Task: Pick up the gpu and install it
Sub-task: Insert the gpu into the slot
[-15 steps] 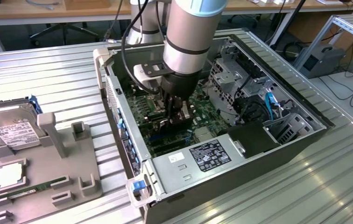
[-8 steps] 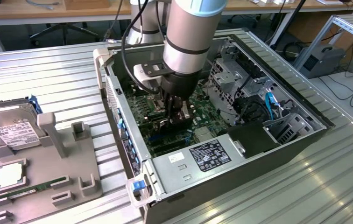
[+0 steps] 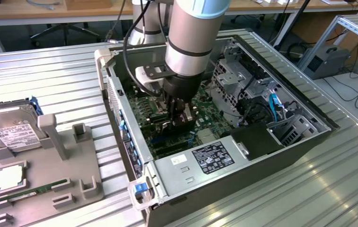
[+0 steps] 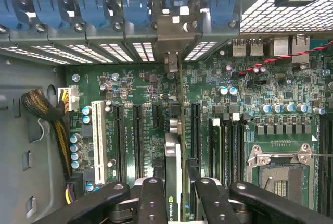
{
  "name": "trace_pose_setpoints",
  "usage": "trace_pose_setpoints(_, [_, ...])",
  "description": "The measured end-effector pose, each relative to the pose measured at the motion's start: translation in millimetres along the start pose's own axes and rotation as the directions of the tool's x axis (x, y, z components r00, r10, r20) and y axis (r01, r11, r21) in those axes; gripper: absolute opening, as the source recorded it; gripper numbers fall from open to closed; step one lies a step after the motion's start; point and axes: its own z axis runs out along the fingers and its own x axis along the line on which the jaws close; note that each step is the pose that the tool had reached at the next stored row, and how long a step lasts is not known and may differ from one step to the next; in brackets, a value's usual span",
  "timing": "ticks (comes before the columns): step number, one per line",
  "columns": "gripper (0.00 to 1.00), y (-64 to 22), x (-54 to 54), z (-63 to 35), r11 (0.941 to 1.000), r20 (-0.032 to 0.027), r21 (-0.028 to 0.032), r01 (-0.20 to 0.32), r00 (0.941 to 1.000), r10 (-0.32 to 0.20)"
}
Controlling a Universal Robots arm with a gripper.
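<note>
The gpu (image 4: 175, 146) stands on edge over the green motherboard (image 4: 250, 83), between the black expansion slots. Its silvery end bracket (image 4: 169, 31) meets the row of rear slot covers. My gripper (image 4: 177, 203) is shut on the card, with one black finger (image 4: 151, 198) on each side of its upper edge. In the exterior view the gripper (image 3: 179, 116) reaches straight down into the open computer case (image 3: 305, 137), low over the board, and the arm hides most of the card.
A grey fixture (image 3: 71, 165) at the exterior view's left holds a hard drive (image 3: 12, 130), a processor (image 3: 8, 177) and a green memory stick (image 3: 31, 193). Inside the case are the power supply (image 3: 210, 158), drive cage (image 3: 236, 78) and cables (image 4: 49, 114).
</note>
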Motion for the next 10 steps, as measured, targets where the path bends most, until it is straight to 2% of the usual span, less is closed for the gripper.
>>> trace_pose_setpoints(4, [0.26,0.0,0.0,-0.5,1.0,0.0004,0.0002,0.0,1.0,0.0])
trace_pose_setpoints(7, [0.26,0.1,0.1,-4.7,1.0,0.0002,0.0001,0.0,1.0,0.0])
trace_pose_setpoints(10, [0.26,-0.2,7.4,-3.4,1.0,0.0053,-0.0002,0.0,1.0,0.0])
